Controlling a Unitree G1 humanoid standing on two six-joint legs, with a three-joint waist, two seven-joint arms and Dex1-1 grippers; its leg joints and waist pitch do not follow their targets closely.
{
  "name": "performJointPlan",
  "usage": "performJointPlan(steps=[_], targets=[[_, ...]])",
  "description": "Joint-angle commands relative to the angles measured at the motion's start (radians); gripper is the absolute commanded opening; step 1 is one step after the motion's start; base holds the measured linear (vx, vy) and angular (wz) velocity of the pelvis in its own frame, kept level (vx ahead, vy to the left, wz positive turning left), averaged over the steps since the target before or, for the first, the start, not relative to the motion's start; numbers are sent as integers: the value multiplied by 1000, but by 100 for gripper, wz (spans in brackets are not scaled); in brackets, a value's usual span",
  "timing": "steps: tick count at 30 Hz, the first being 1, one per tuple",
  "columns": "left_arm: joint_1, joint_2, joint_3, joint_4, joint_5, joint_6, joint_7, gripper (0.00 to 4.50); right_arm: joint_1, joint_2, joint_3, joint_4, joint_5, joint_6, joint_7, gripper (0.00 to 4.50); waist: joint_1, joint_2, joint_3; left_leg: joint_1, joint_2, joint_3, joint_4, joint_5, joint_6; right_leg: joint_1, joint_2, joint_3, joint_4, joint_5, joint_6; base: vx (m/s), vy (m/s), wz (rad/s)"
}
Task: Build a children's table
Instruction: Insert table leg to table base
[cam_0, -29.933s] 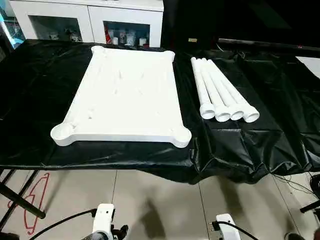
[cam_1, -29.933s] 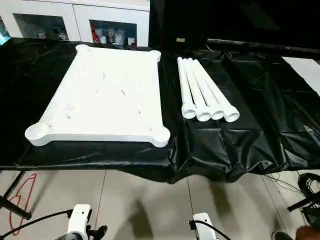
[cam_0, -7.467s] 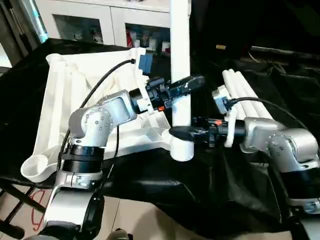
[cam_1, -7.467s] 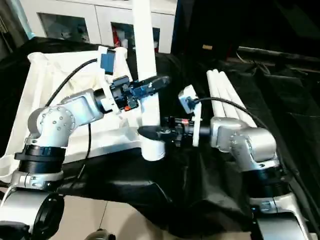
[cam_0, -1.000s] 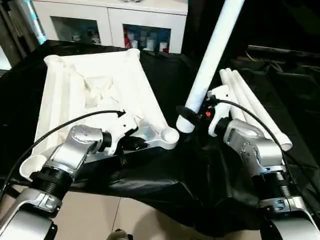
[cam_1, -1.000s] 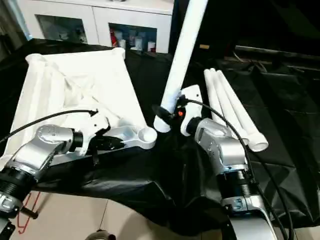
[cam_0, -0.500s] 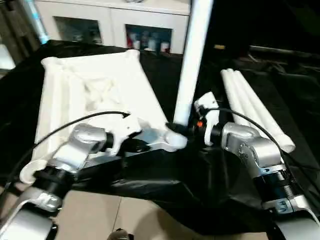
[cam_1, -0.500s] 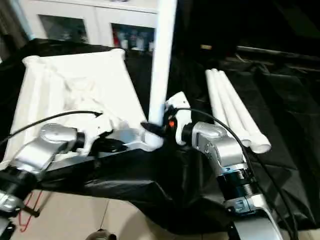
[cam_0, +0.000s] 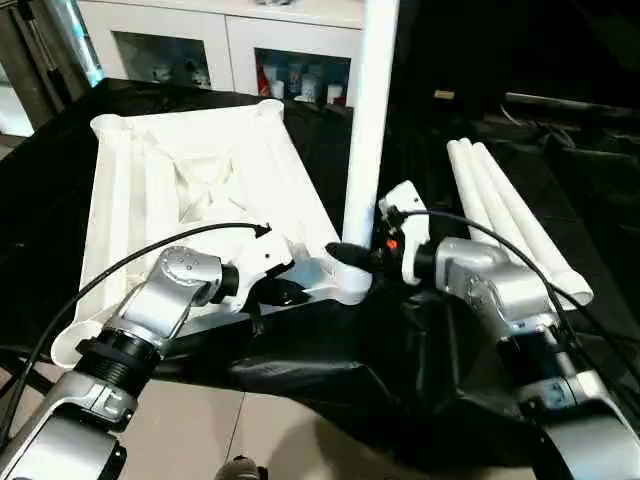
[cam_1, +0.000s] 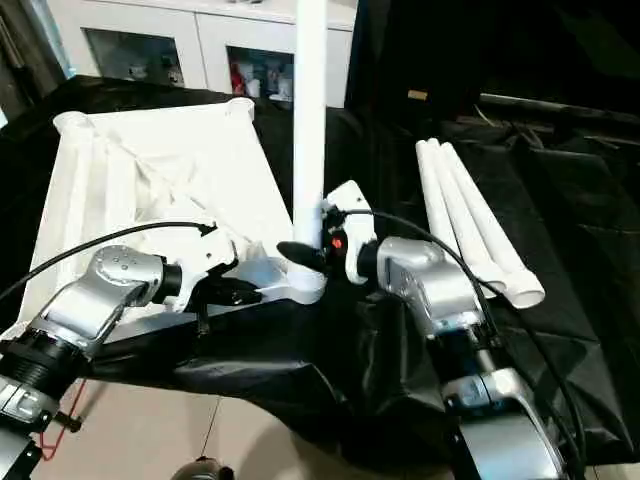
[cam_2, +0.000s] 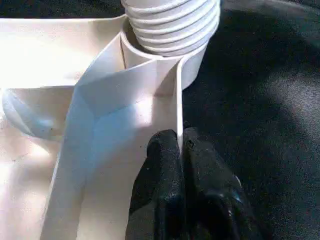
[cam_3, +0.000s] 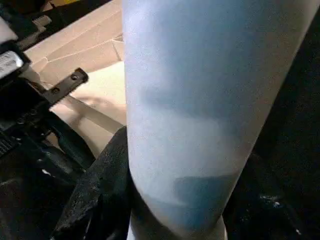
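Note:
The white tabletop (cam_0: 190, 180) lies underside up on the black-covered table. One white leg (cam_0: 366, 120) stands upright with its ribbed lower end (cam_2: 170, 22) in the tabletop's near right corner socket (cam_0: 350, 282). My right gripper (cam_0: 350, 255) is shut on this leg just above the socket, its black fingers (cam_3: 100, 185) on either side of the tube (cam_3: 195, 100). Close to the same corner, my left gripper (cam_0: 285, 292) is shut on the tabletop's thin rim wall, which its fingertips (cam_2: 167, 160) pinch.
Three more white legs (cam_0: 510, 215) lie side by side on the black cloth (cam_0: 400, 340) to the right. A white glass-door cabinet (cam_0: 230, 50) stands behind the table. The cloth hangs over the table's near edge beneath both arms.
The leg in my right gripper has swung from tilted, with its lower end beside the corner, to upright with that end in the corner socket. My left gripper kept its hold on the rim.

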Motion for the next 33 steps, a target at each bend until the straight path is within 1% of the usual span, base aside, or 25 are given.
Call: performJointPlan(steps=[1,5,7,10,14,15,19,22,26,27,28,29,30,31,32,33], targets=[[4,-14,-26,-47,-3,0,-34,0,-8,5,14,21,-9,-4,9,191,-3,6,-80,23,41,-11,-72,-82,-12,47,-83,47,-59,82,-256,0,0,0],[6,-16,-26,-56,-3,5,-36,0,-13,6,19,38,-15,-4,19,191,-2,6,-80,23,42,-10,-72,-88,-9,46,-84,47,-60,69,-256,0,0,0],[4,-19,-25,-52,1,3,-31,0,-16,5,23,49,-20,2,31,191,-2,7,-78,23,42,-10,-73,-104,-14,46,-84,47,-63,41,-253,0,0,0],[-2,-23,-22,-50,0,4,-31,0,-17,5,21,72,-30,-16,30,191,-3,5,-80,23,42,-10,-72,-92,-13,46,-84,47,-60,55,-253,0,0,0],[-3,-27,-13,-53,-2,7,-23,0,-15,15,4,86,-22,-20,23,191,-3,6,-79,24,42,-10,-73,-97,-12,46,-83,47,-61,55,-254,0,0,0],[-5,-29,-11,-51,1,5,-16,0,-9,20,-10,95,-13,-21,17,191,-3,7,-79,24,42,-11,-73,-104,-13,45,-84,47,-62,47,-255,0,0,0],[-7,-34,-5,-43,2,4,-3,0,4,25,-33,106,-3,-30,9,191,-3,6,-78,24,43,-11,-74,-110,-16,46,-84,47,-63,37,-254,0,0,0],[-14,-44,15,-31,-5,0,16,0,36,35,-65,106,14,-43,-13,191,0,6,-78,24,44,-11,-74,-111,-16,45,-86,48,-64,36,-252,0,0,0],[-20,-54,29,-20,-12,-3,30,0,73,46,-87,103,26,-62,-24,191,2,7,-78,24,43,-11,-74,-119,-16,44,-86,48,-67,21,-248,0,0,0],[-22,-55,31,-17,-12,-4,34,0,85,53,-99,102,32,-70,-28,191,5,13,-78,25,44,-12,-74,-124,-19,43,-88,48,-67,15,-248,0,0,0],[-24,-57,32,-14,-11,-6,38,0,98,62,-116,105,39,-83,-42,191,5,10,-78,25,45,-11,-76,-132,-22,43,-87,48,-68,10,-245,0,0,0],[-24,-58,34,-12,-10,-8,40,0,108,70,-128,106,42,-92,-52,191,6,16,-79,26,45,-12,-76,-137,-24,42,-88,48,-67,9,-246,0,0,0],[-25,-61,37,-8,-10,-10,45,0,123,78,-139,106,45,-108,-60,191,6,16,-79,25,44,-13,-77,-141,-28,43,-86,47,-67,12,-246,0,0,0],[-26,-63,39,-5,-9,-11,48,0,134,84,-147,106,47,-123,-65,191,5,14,-78,25,45,-13,-77,-148,-29,42,-86,47,-68,11,-246,0,0,0],[-27,-65,41,-1,-8,-14,50,0,153,95,-161,105,52,-145,-77,191,5,18,-79,27,44,-13,-78,-152,-32,41,-85,46,-69,13,-246,0,0,0],[-28,-66,42,1,-7,-16,52,0,163,100,-168,103,57,-152,-81,191,5,17,-78,27,45,-13,-78,-156,-32,41,-86,46,-69,13,-247,0,0,0]])
